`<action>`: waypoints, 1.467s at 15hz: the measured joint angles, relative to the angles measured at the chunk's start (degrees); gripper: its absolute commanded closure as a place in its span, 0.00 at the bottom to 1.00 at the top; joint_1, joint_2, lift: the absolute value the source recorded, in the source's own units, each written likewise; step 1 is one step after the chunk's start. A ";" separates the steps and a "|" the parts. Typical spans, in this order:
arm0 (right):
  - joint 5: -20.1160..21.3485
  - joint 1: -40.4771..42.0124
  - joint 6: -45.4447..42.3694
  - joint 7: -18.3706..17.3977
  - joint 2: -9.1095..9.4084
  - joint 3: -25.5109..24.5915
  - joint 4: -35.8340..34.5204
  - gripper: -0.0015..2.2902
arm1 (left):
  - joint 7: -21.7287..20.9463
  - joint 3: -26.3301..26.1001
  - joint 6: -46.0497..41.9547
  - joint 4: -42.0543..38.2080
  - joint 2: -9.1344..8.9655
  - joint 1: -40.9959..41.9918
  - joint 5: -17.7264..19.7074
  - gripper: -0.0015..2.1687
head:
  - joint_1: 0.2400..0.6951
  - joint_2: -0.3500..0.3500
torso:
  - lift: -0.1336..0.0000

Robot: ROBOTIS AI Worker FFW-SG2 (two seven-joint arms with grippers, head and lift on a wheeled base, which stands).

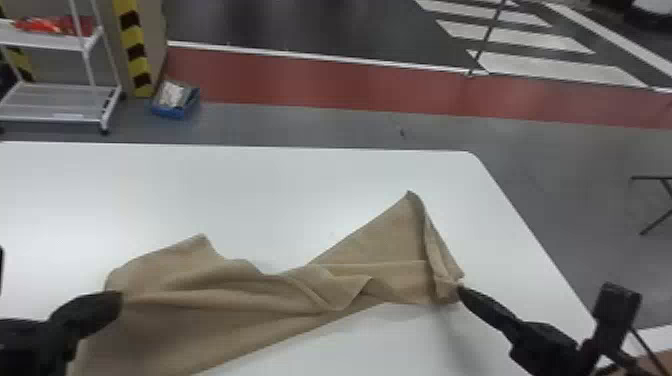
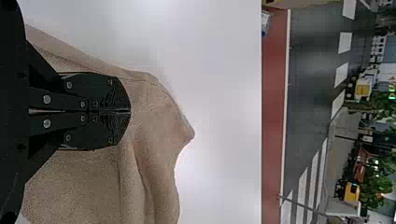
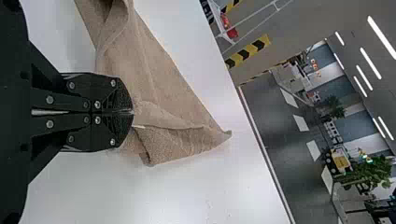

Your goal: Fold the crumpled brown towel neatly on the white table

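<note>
My left gripper (image 1: 119,301) is closed over the left part of the towel (image 1: 210,317); I cannot tell whether it has cloth between its tips. My right gripper (image 1: 461,290) is closed too, pinching the towel's right end. The towel lies rumpled across the white table (image 1: 300,190). Beyond stand a blue box (image 1: 168,111) and a cart (image 1: 50,119).

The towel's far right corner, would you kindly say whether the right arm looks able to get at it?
Probably, once freed: the right gripper is shut on the near right edge of the towel, and nothing stands between it and that corner.
</note>
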 measured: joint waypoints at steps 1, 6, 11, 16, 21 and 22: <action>0.01 0.01 -0.02 -0.01 0.03 0.22 0.07 0.79 | -1.44 1.34 1.67 -1.58 -0.02 1.12 0.12 0.19 | 1.00 0.20 | 0.07; 0.06 0.99 -0.26 0.00 0.22 0.19 -0.01 0.79 | 0.04 4.55 1.64 -6.00 -0.24 1.83 2.44 0.02 | 1.00 0.23 | 0.07; -0.04 2.78 -0.55 -0.01 0.40 -0.20 -1.42 0.79 | 9.26 -13.56 -16.77 9.87 -0.72 -9.34 -4.48 0.10 | 1.00 0.13 | 0.07; -0.08 3.65 -0.21 0.00 0.40 -0.87 -2.99 0.79 | 11.49 -25.33 -26.03 30.27 -3.12 -22.52 -8.84 0.10 | 1.00 0.01 | 0.07; -0.16 3.50 -0.97 0.00 0.40 -0.58 -2.26 0.79 | 15.88 -25.69 -26.48 39.98 -3.95 -26.56 -10.19 0.16 | 1.00 0.06 | 0.07; -0.12 3.33 -1.29 -0.05 0.40 -0.15 -1.94 0.79 | 15.84 -24.94 -26.70 40.71 -3.95 -26.70 -10.13 0.17 | 1.00 0.08 | 0.07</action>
